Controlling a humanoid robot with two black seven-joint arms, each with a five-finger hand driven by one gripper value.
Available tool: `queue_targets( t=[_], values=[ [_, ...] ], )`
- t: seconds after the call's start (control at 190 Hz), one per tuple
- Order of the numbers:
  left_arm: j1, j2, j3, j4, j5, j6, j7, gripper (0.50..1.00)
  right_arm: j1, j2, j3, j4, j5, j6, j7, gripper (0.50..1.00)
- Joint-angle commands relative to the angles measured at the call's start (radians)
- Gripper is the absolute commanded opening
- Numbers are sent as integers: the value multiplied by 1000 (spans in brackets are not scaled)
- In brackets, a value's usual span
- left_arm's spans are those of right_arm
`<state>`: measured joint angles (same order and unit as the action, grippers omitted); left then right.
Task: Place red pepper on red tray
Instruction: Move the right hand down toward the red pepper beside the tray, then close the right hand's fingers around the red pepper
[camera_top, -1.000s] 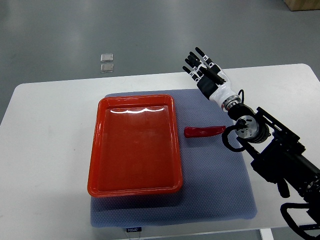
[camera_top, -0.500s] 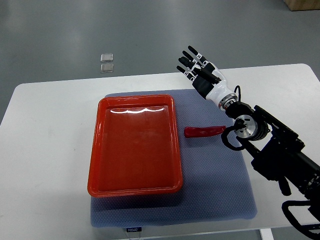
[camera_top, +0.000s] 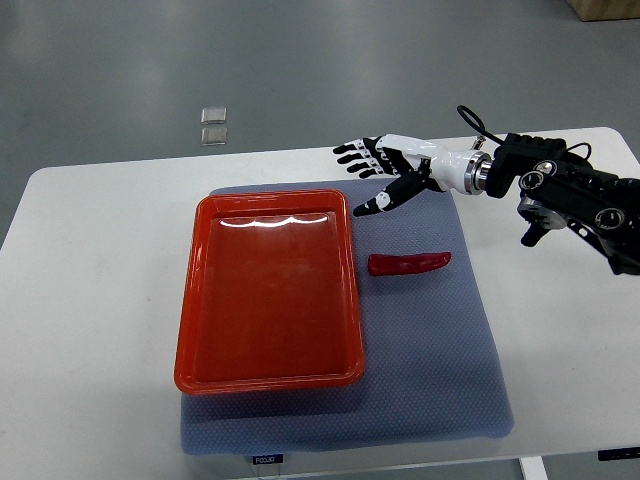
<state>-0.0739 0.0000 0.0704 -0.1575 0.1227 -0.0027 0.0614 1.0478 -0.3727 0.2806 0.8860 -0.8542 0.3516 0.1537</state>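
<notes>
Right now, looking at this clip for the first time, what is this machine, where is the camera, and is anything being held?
One camera looks steeply down from the robot's own side. The black-and-white jointed arm entering from the right ends in the right hand, fingers spread, holding nothing. It hovers above the far edge of a blue-grey mat on a white table. On the mat lie an empty red tray and, beside it to the right, a red pepper, untouched. No left arm shows.

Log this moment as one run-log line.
right hand: open, above mat | small red pepper: on blue mat, ungrasped | red plastic tray: empty | left: unseen
</notes>
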Motion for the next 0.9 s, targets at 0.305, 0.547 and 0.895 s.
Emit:
queue_targets(
  t=[0.305, 0.547, 0.895],
  values=[
    [0, 0, 0, -7, 0, -8, -2, 1000, 189, -166, -261, 232, -29, 52, -126, 911],
    [0, 0, 2, -23, 0, -10, -2, 1000, 152, -172, -273, 275, -29, -28, -143, 909],
    [0, 0, 2, -23, 0, -10, 1, 1000, 35, -146, -273, 274, -97, -131, -140, 903]
  ],
)
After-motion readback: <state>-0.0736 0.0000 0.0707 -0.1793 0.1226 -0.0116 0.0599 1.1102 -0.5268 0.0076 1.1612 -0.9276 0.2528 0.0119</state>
